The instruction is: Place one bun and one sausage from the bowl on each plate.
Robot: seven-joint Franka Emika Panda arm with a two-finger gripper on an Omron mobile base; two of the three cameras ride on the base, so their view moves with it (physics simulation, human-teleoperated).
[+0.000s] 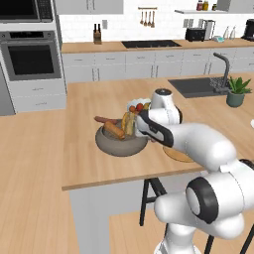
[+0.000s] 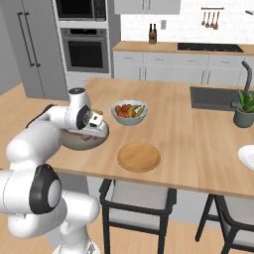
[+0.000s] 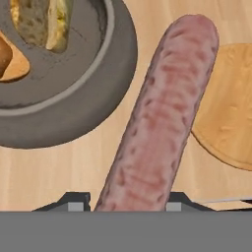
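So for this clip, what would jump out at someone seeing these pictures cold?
First the pink sausage in the hand view, running up from between the finger tips of the gripper, which is shut on it above the wooden counter. It hangs between the dark grey bowl, with buns inside, and the tan wooden plate. In the right base view, a pale bowl of fruit sits further back on the island.

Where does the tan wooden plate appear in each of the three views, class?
Left base view: wooden plate at centre-right, mostly hidden behind the arm.
Right base view: wooden plate fully visible, just below centre.
Hand view: at the right edge.
Shared landmark: the grey bowl beside it.
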